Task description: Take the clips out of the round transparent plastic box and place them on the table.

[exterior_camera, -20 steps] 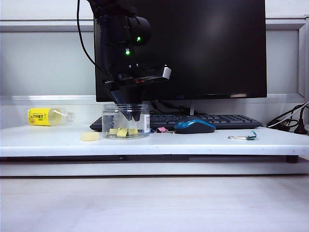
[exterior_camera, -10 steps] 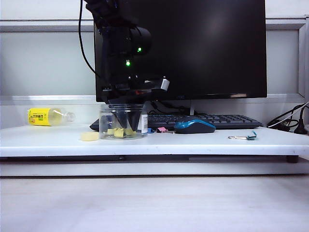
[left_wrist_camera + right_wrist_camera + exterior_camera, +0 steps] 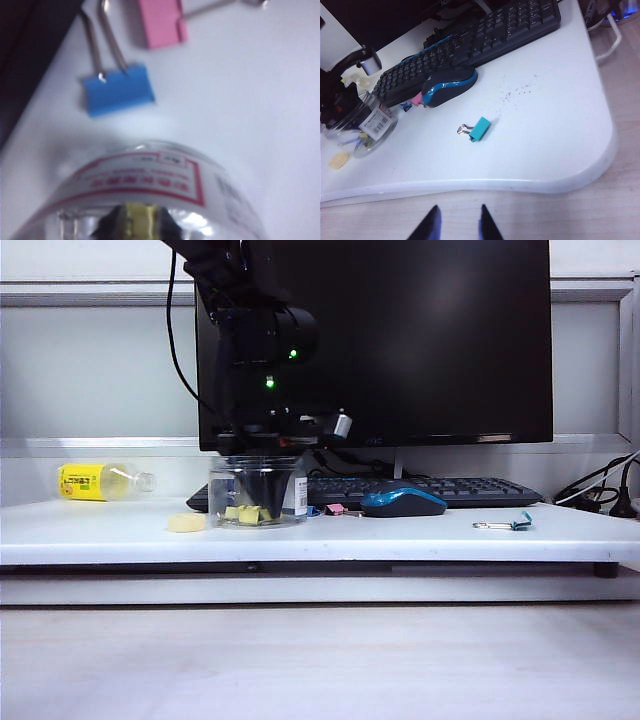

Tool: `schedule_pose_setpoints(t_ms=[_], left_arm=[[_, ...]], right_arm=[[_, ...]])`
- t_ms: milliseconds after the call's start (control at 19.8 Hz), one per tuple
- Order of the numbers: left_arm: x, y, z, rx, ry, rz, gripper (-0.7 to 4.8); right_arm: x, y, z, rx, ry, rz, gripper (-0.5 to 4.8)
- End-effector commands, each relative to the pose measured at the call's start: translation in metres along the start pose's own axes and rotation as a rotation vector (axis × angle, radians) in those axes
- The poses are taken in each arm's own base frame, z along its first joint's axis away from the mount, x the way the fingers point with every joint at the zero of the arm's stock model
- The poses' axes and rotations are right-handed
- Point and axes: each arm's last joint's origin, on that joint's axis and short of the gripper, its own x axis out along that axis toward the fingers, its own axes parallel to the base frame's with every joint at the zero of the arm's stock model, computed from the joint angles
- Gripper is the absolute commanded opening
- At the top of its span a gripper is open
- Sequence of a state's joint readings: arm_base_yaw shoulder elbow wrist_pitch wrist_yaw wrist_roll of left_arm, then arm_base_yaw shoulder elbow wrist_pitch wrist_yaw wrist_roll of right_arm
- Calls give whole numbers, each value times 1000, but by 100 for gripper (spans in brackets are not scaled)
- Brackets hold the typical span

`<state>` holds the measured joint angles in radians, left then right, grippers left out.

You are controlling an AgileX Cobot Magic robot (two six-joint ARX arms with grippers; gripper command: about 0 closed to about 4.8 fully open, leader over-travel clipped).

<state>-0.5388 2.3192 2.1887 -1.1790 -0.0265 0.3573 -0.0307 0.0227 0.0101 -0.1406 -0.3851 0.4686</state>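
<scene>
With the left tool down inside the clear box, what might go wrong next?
The left tool is deep in the round transparent plastic box, closing on a yellow clip; lifting might drag or tip the light box. The grip looks shallow, so the clip may slip. The right tool hangs open, off the table, unable to steady anything.

My left gripper [image 3: 262, 490] reaches down inside the round transparent plastic box [image 3: 258, 492] on the table [image 3: 400, 538], left of the mouse [image 3: 403, 501]; my right gripper [image 3: 456, 225] hangs before the table's front edge

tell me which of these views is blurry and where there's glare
Left wrist view: soft all over, the blue clip and pink clip smeared, the jar label too close to read. Exterior view: sharp, faint sheen on the monitor. Right wrist view: sharp, no glare on the table.
</scene>
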Motion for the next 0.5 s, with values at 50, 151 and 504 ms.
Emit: schedule_pose_setpoints(t_ms=[50, 151, 504], left_arm=[[14, -1, -1, -16, 26, -6, 115], [14, -1, -1, -16, 26, -6, 101], [-6, -1, -1, -33, -13, 8, 79]], right_arm=[[0, 0, 1, -9, -12, -5, 107], [0, 0, 1, -9, -12, -5, 107], [0, 0, 1, -9, -12, -6, 107]])
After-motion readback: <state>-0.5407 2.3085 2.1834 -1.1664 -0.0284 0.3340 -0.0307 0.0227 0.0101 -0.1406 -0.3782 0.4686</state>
